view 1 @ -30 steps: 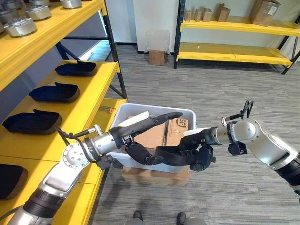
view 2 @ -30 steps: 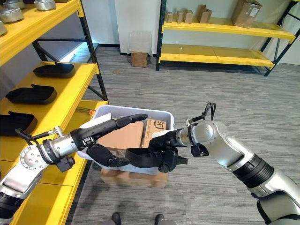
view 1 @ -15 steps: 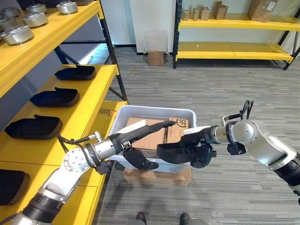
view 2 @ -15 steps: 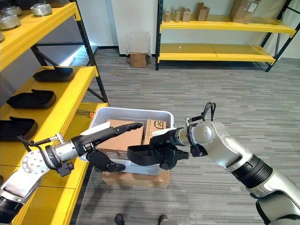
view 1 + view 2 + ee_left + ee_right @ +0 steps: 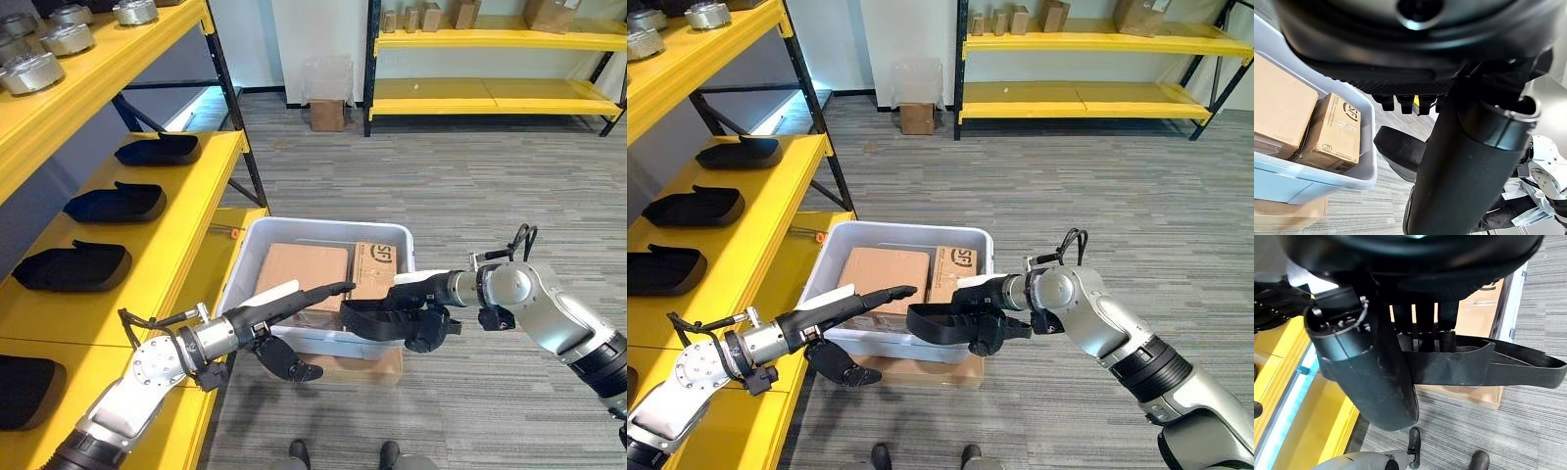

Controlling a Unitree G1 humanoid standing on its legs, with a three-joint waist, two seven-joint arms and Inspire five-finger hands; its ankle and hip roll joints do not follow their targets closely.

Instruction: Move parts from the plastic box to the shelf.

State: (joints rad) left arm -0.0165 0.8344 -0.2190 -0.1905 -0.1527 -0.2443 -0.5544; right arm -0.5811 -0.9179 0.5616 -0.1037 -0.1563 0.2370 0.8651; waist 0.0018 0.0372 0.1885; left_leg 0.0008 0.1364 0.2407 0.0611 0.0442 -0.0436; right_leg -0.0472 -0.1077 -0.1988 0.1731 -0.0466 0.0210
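Black printed mark on the top face of the small cardboard box (image 5: 373, 266), right side of the plastic box (image 5: 323, 225). More fine print on its side face, too small to make out.

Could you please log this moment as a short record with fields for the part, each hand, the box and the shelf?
part: black part, long and flat, in front of the box's near wall
right hand: right hand curled round the part
left hand: left hand open, fingers straight, apart from the part
box: plastic box on top of a cardboard box, holding cardboard boxes
shelf: yellow shelf carrying similar black parts
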